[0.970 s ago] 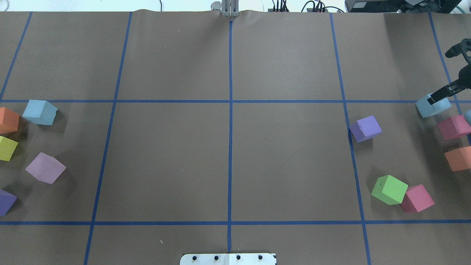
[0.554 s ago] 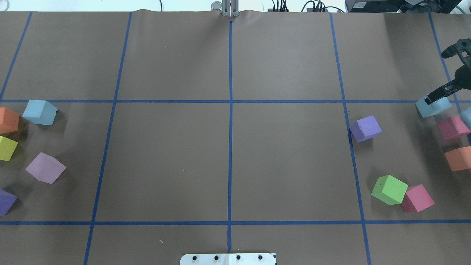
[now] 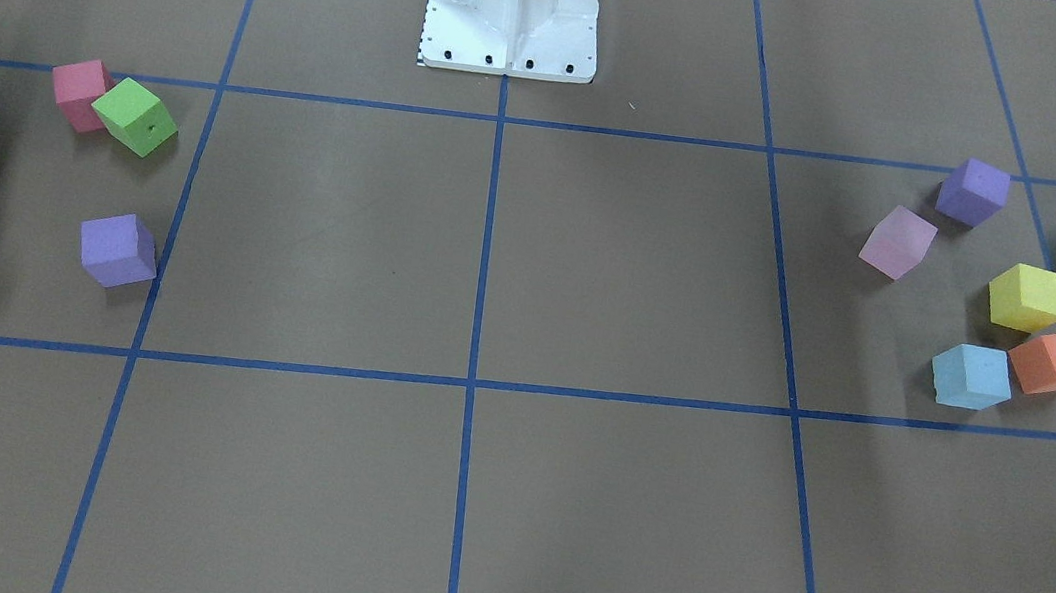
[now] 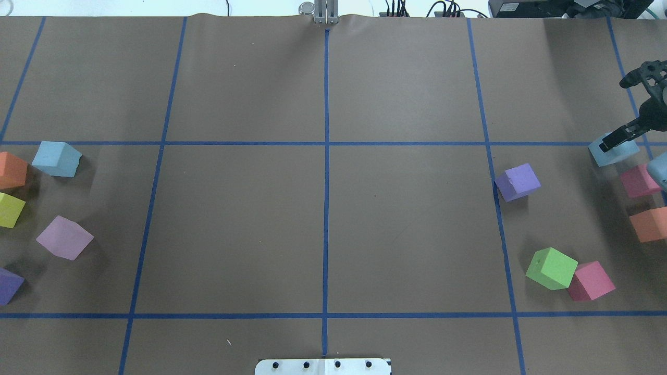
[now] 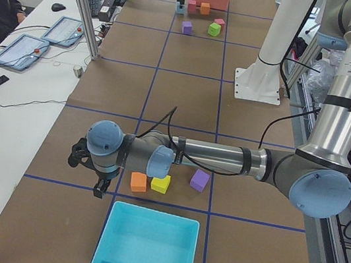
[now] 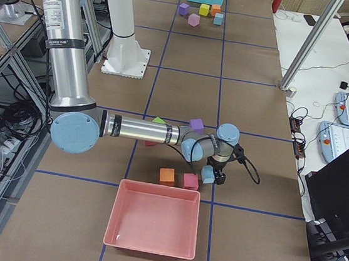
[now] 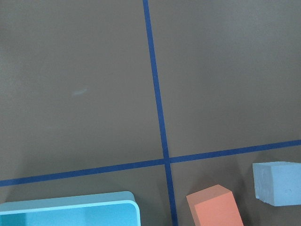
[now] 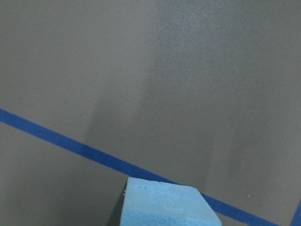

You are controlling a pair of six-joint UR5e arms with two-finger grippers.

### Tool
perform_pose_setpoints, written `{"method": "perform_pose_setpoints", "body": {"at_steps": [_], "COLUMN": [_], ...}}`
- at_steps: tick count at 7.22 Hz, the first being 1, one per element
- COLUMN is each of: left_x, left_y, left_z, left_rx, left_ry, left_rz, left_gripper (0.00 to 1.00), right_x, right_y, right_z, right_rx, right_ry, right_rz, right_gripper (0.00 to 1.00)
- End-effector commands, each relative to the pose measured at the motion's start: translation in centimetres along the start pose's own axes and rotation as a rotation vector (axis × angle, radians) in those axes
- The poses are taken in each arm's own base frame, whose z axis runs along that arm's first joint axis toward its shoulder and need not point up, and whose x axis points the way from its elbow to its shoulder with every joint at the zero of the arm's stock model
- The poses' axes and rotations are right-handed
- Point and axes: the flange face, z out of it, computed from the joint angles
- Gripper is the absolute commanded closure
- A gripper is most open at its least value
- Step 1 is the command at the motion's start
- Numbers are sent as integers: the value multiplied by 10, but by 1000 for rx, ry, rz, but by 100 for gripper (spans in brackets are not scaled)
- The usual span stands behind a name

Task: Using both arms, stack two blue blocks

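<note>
Right end effector point(image 6: 221, 175) has crept a little down toward the desk point(image 4: 406, 219), you see one blue block point(image 4: 610, 154) right against its finger, whether clamped you cannot tell

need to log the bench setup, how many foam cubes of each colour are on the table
sky-blue foam cubes: 2
orange foam cubes: 2
purple foam cubes: 2
pink foam cubes: 2
green foam cube: 1
yellow foam cube: 1
pale lilac foam cube: 1
total: 11
</note>
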Motion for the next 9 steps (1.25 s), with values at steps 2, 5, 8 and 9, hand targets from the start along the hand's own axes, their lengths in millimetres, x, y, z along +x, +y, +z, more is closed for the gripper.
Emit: {"method": "perform_pose_setpoints", "body": {"at_steps": [2, 5, 8, 9], "left_x": [0, 0, 0, 0], "left_y": [0, 0, 0, 0], "left_z": [0, 0, 1, 1], "left_rx": [0, -1, -2, -3], "left_ry": [0, 0, 0, 0], "left_rz": [0, -1, 0, -2], "left_gripper": [2, 2, 2, 2], "right_x": [-6, -10, -30, -31], "right_y": [-2, -1, -35, -51], "right_z": [4, 8, -11, -26], "right_rx": [-5, -13, 27, 43], "right_ry": [-3, -4, -15, -24], "right_rz": [-10, -17, -17, -1], "right_gripper": [21, 43, 43, 42]}}
